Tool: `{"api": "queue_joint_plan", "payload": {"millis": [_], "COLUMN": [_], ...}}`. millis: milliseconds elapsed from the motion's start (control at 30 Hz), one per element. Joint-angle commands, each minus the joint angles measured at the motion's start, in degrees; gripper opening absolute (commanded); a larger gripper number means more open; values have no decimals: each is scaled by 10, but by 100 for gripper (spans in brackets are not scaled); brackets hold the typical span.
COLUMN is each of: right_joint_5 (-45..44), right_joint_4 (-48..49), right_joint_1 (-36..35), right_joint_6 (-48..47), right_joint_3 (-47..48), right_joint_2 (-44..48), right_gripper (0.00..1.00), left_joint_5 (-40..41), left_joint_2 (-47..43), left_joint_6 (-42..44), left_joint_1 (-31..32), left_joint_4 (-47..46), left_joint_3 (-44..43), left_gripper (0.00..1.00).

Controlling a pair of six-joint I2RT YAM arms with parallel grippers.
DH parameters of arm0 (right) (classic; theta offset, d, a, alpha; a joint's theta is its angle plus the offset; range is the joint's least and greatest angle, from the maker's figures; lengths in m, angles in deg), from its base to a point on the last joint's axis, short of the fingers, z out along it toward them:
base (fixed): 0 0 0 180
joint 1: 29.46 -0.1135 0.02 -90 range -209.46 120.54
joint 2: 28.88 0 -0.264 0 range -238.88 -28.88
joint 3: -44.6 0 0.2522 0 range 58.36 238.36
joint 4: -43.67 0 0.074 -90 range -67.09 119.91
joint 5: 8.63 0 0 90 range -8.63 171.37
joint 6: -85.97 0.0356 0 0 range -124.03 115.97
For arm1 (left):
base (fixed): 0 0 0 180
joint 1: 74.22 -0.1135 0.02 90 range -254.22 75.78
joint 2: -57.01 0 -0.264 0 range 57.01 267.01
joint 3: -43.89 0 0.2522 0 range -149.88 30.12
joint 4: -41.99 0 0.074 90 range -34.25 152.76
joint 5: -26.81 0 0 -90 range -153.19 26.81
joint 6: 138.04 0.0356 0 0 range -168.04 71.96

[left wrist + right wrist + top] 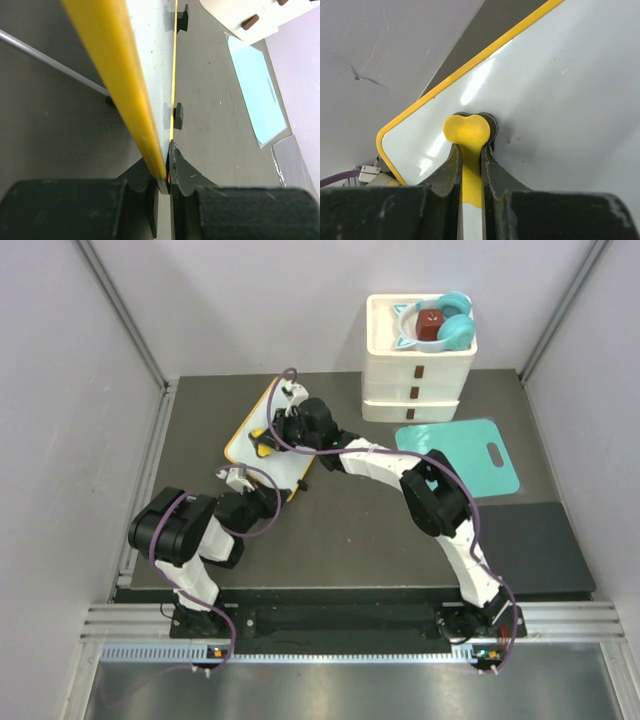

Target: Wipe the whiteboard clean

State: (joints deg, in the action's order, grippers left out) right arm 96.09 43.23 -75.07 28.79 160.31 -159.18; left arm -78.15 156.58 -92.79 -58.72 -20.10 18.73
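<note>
Left gripper (pixel 164 170) clamps the whiteboard (pixel 152 60) corner edge-on; right gripper (pixel 470 150), closed on a yellow eraser (pixel 467 131), rests on its face at 9 o'clock.

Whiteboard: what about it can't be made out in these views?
- Top external: the right arm covers much of the whiteboard, so any leftover writing there is hidden.
- Left wrist: the board shows nearly edge-on; its face is too oblique to check.
- Right wrist: picture edges cut off the board; the yellow tool in the right gripper hides the spot under it.
</note>
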Motion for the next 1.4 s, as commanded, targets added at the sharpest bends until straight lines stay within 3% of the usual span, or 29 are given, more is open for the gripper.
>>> {"api": "queue_joint_plan", "payload": {"millis": [0,100,233,400,533,800,967,1167,1367], "right_joint_5": [-91,-100,-71,-55,-34,-77,-70,0,29], "right_joint_4": [-131,-131,-153,-116,-117,-104,-108,-102,-114], "right_joint_1": [-19,2,38,65,101,132,146,148,85], "right_joint_6": [-46,-43,-31,-36,25,37,56,70,1], "right_joint_3": [-36,-7,98,173,276,386,381,295,227], "right_joint_2": [-17,-29,-71,-127,-184,-240,-244,-218,-157], "right_gripper": [0,0,0,0,0,0,0,0,0], "left_joint_5": [-89,-91,-91,-88,-92,-100,-98,-97,-96], "left_joint_2": [1,0,0,-3,-3,-4,-5,-5,-6], "left_joint_6": [99,99,101,105,108,121,123,124,128], "left_joint_1": [26,26,28,32,33,39,41,42,44], "left_joint_4": [46,45,45,43,42,36,42,44,47], "left_joint_3": [7,9,9,11,12,14,12,12,11], "left_gripper": [0,0,0,0,0,0,0,0,0]}}
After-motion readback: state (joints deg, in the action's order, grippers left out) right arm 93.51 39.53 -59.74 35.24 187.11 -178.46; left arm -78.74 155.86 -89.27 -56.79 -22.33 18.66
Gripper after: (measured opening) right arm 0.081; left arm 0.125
